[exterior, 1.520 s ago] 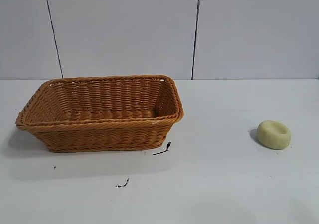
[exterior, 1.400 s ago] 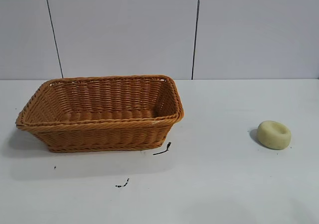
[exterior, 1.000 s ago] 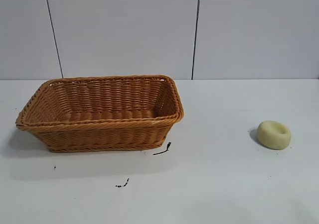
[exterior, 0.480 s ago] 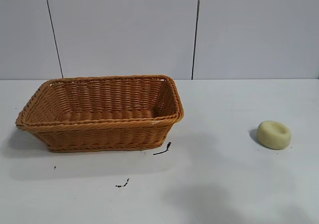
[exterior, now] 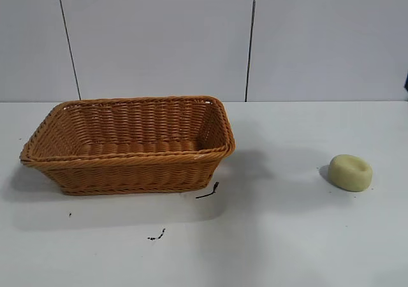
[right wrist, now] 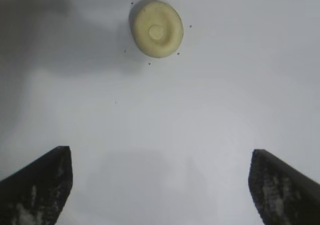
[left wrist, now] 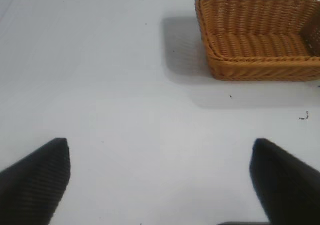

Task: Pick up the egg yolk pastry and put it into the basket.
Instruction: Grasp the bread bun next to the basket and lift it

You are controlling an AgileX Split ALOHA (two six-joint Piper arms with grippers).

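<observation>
A shadow has spread between one basket point(exterior: 127, 143) and one egg yolk pastry point(exterior: 350, 172); both pincers apparently apart.

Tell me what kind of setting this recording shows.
Probably a lab tabletop test bench: a plain white table against bare panelled walls, holding only a wicker basket and an egg yolk pastry.
</observation>
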